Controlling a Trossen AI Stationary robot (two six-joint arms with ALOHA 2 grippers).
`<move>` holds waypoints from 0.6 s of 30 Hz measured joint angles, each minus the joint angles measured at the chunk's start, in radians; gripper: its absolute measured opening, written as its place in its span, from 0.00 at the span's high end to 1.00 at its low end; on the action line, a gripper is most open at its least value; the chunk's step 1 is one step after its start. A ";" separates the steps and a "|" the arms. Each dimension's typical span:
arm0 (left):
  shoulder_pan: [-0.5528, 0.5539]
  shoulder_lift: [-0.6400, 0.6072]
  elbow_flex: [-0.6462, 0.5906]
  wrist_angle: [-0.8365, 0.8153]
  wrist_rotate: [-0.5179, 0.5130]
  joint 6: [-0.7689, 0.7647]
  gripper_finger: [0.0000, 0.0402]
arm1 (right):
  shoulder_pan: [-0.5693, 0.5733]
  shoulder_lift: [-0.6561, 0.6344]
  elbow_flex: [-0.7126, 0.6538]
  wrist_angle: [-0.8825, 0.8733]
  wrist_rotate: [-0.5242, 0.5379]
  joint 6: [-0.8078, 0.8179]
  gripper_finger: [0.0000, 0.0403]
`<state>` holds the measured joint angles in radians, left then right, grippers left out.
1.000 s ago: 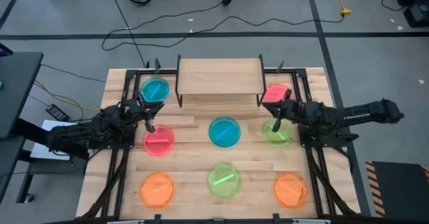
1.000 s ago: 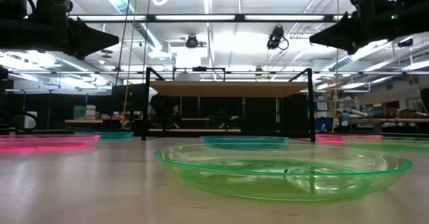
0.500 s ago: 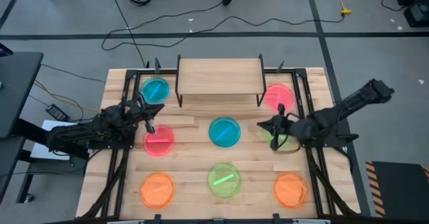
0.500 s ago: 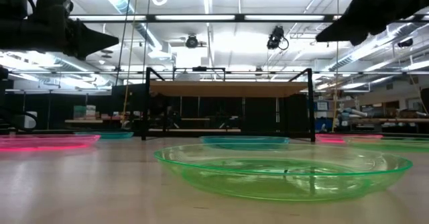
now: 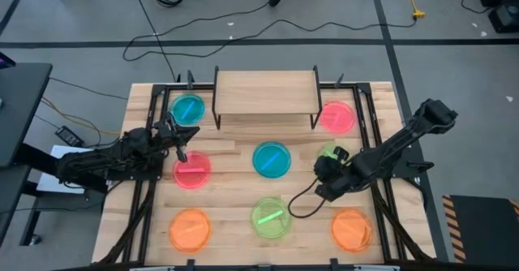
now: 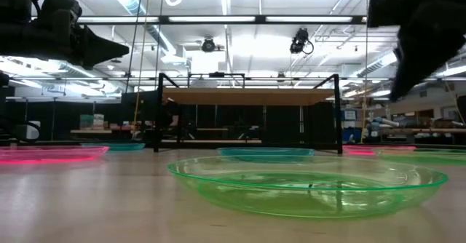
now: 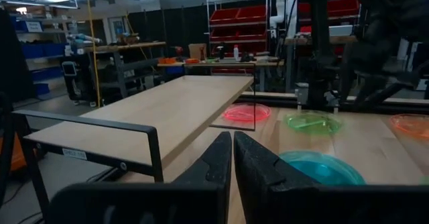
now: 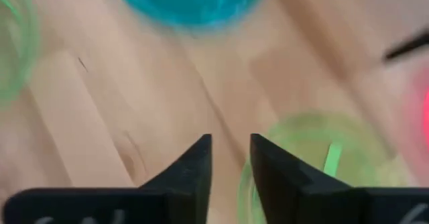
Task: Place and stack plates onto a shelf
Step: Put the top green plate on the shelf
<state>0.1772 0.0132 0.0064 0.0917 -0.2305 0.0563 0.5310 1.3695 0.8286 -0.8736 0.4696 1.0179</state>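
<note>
Since shelf (image 5: 265, 92) is bare, my right gripper (image 8: 230, 153), slightly spread, points at green plate (image 8: 322, 160) | left gripper (image 7: 232, 158) pressed together, waiting

Butcher-block tabletop (image 5: 235, 153), grey floor (image 5: 268, 52) with loose cables (image 5: 162, 36), red storage bins (image 7: 238, 19) behind

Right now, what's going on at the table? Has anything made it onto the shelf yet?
Nothing is on the shelf yet; its top is bare. Eight plates lie singly on the table. The right gripper hangs between the centre teal plate and the right green plate, jaws apart, holding nothing. The left gripper waits by the pink plate, jaws together and empty.
</note>
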 joint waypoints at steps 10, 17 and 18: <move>0.000 0.000 0.000 0.000 0.000 -0.001 0.93 | -0.092 0.140 0.006 -0.032 -0.203 0.083 0.62; 0.000 0.000 0.000 0.000 0.000 -0.001 0.93 | -0.168 0.196 0.006 -0.035 -0.254 0.052 0.65; 0.000 0.000 0.000 0.000 0.000 -0.001 0.93 | -0.179 0.200 0.006 -0.035 -0.258 0.047 0.65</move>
<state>0.1775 0.0132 0.0067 0.0917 -0.2306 0.0555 0.3518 1.5699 0.8349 -0.9089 0.2115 1.0647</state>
